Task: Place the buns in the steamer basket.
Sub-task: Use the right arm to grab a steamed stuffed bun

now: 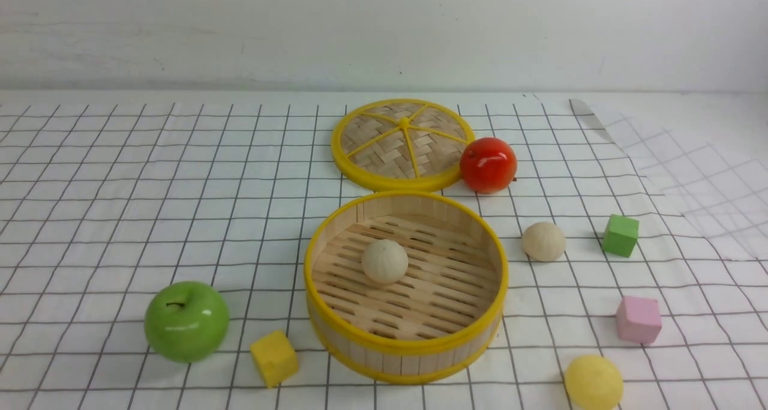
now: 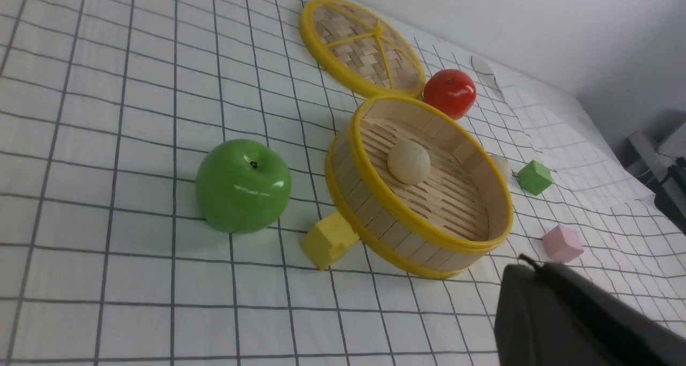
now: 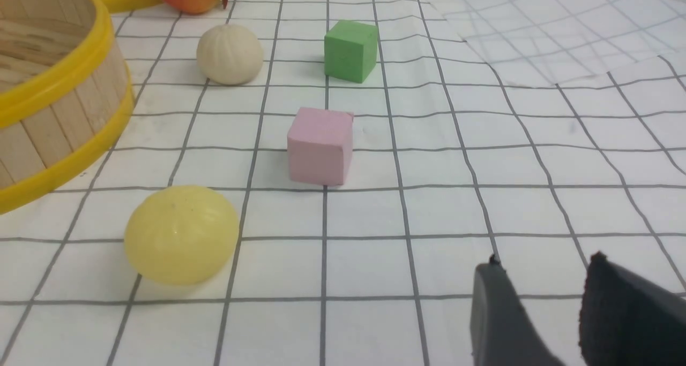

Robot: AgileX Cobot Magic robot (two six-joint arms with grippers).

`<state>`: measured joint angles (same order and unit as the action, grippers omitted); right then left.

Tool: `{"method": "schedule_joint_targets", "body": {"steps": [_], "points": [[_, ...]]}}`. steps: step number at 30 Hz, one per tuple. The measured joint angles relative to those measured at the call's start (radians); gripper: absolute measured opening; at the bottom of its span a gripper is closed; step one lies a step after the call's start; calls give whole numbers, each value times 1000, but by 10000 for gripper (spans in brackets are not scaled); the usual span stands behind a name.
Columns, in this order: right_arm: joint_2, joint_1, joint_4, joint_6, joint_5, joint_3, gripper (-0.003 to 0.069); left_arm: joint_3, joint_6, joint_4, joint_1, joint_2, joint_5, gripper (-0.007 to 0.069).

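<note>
Over checked cloth [image 1: 120, 182], left pincer [image 2: 536, 269] is closed, empty; right pincer [image 3: 545, 267] gapes partway, empty.

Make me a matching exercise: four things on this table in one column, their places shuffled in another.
1 yellow bun
2 red pomegranate
3 yellow cube
4 green cube

A beside the lid
B between green apple and steamer basket
C just right of the loose cream bun
D front right, near the pink cube

Pairs: 1-D, 2-A, 3-B, 4-C
</note>
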<state>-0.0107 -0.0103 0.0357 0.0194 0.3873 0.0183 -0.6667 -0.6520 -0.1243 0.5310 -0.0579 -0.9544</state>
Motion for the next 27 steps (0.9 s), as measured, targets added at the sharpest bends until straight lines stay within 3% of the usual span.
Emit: {"method": "schedule_joint_targets", "body": {"steps": [10,14,17,24,27], "points": [[0,0,0,0,0,0,239,0,-1,-11,0,10,-16,-13],[0,0,0,0,0,0,239,33,-1,-54,-4,10,48,-13],[0,0,0,0,0,0,239,132,38,-122,-87,8,253,-13],[0,0,0,0,0,0,239,451,202,-132,-372,7,730,-13],[0,0,0,0,0,0,239,543,212,-132,-418,22,813,-13]]}}
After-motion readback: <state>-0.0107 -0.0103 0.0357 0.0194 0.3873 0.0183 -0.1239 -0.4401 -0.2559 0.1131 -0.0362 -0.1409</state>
